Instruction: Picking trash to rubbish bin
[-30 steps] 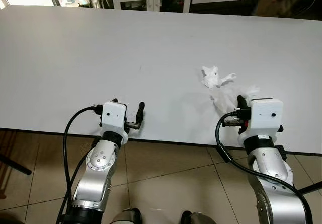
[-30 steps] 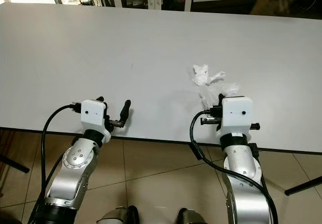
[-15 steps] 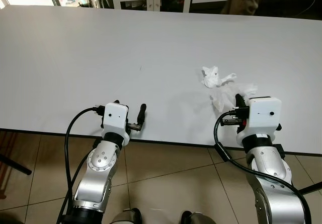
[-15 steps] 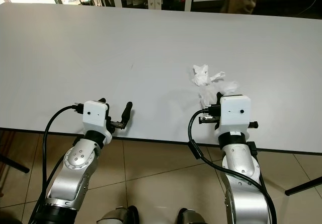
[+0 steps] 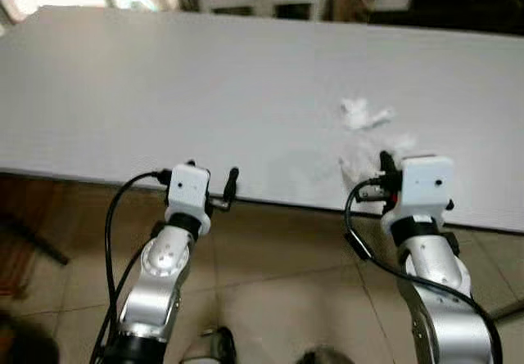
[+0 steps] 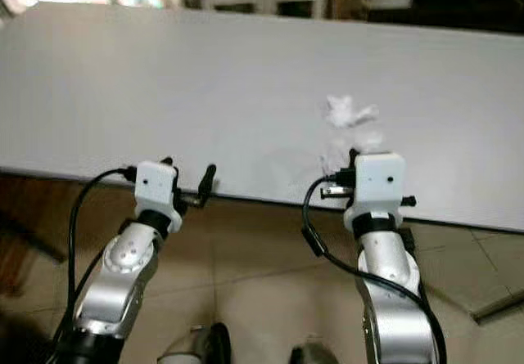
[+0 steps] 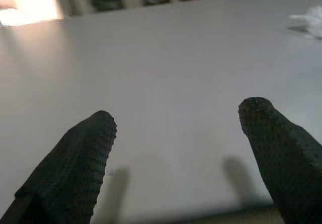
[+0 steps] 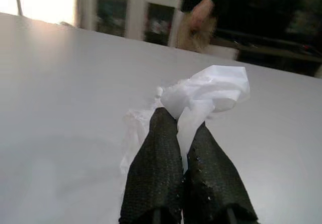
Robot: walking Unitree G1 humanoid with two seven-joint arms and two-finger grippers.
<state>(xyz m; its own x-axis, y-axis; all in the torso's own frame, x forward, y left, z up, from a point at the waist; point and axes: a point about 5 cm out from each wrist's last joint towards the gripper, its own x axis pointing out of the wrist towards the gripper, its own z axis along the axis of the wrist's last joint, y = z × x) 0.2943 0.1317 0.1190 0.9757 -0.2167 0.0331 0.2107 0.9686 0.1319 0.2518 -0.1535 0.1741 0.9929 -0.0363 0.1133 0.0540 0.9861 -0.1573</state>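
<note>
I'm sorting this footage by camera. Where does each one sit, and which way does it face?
Left and right eye views: head stereo pair, looking down at the white table, both arms, floor.
Left wrist view: along the open left gripper across the table.
Right wrist view: along the right gripper, shut on crumpled tissue.
Shared: table, tissue.

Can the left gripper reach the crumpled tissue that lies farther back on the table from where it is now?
Probably not yet: the left gripper sits open at the table's near edge, the farther tissue off on the right side.
</note>
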